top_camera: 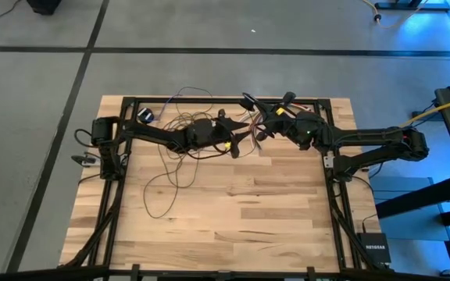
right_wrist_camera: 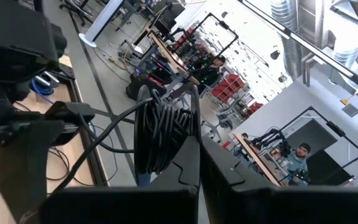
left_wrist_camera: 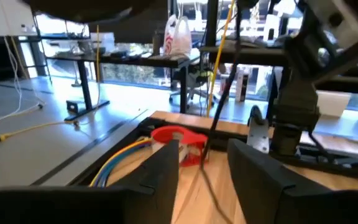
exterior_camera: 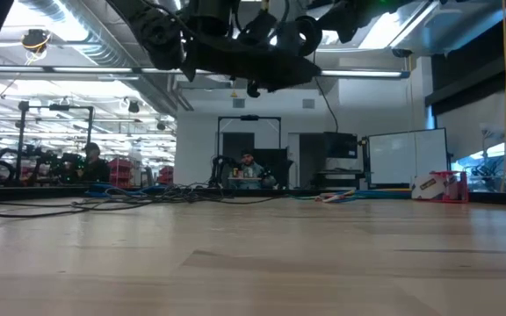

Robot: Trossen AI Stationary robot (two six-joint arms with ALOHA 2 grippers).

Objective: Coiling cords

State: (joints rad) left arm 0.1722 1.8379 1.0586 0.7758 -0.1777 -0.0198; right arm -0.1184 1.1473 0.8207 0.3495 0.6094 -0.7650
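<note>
Cords point(top_camera: 180, 160) looked light, floppy and tangle-prone; right end effector point(right_wrist_camera: 197, 152) was clamped on the wound bundle, left end effector point(left_wrist_camera: 202, 163) apart around the strand.

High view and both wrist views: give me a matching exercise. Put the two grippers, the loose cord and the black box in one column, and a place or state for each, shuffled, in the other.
Column one:
1. left gripper
2. right gripper
3. loose cord loops
4. black box

Column two:
a. shut on a coiled bundle of cord
b. on the wood, by the table's right edge
c. jaws apart, one strand running between them
d. spread on the table's left half

Pairs: 1-c, 2-a, 3-d, 4-b
</note>
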